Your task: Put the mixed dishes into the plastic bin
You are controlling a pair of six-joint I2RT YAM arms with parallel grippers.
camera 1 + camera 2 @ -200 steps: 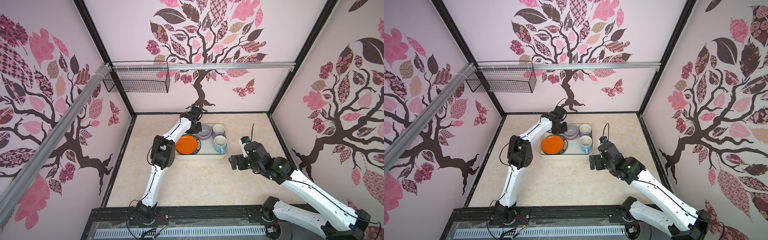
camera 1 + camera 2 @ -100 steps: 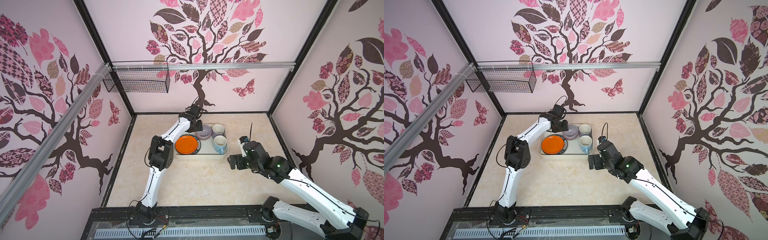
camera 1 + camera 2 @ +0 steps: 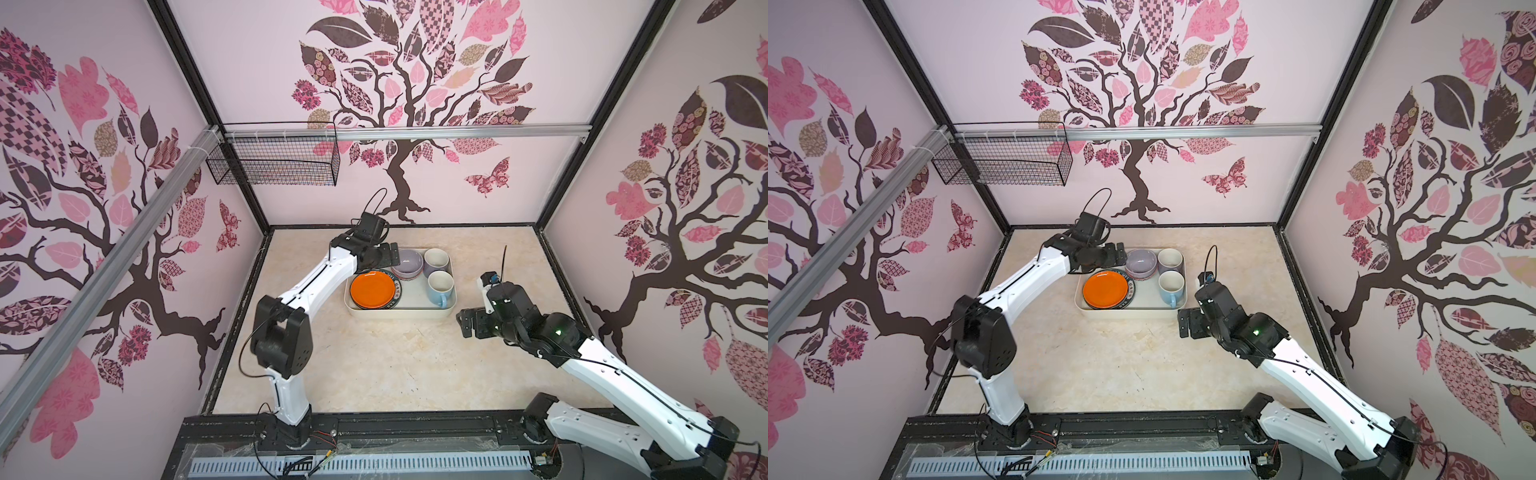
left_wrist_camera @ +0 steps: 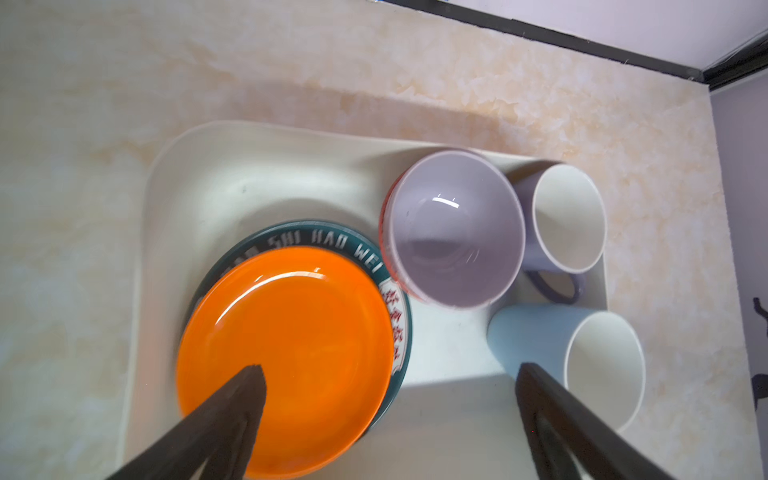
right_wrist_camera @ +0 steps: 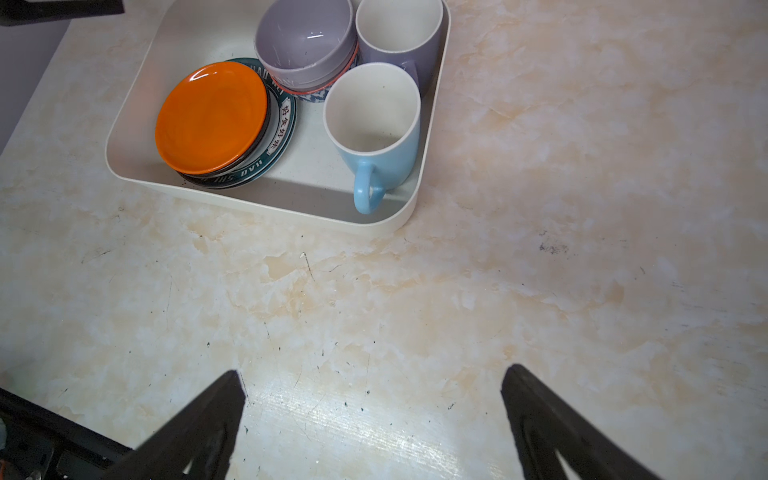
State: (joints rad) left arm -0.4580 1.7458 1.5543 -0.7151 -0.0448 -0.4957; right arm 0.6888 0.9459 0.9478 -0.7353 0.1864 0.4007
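Plastic bin (image 3: pixel 399 312) sits on the marble-look table (image 3: pixel 374 365), approx. centre of both top views, a bit below the middle; all dishes I see are inside it. In its left half the orange plate (image 3: pixel 372 289) lies on top of a stack, w/ the plate with characters (image 4: pixel 332 239) under it. That plate's dark teal rim reads "SHI HAO WEI" in white letters, and it has a white label w/ Chinese characters which I cannot read. The bowl (image 3: pixel 407 259), lavender inside and outside, is at upper middle of the bin. Only an edge of a red-rimmed, blue-patterned bowl (image 5: pixel 313 96) shows below it. The lavender mug (image 3: pixel 436 258) touches the bowl at its right. The light-blue mug (image 3: pixel 440 286) stands upright just below, handle towards bottom of frame. Left gripper (image 4: pixel 388 374) hovers at the bin's upper-left corner, fingers spread wide, holding nothing. Right gripper (image 5: pixel 372 382) is right of the bin over bare table, fingers also wide apart, empty.
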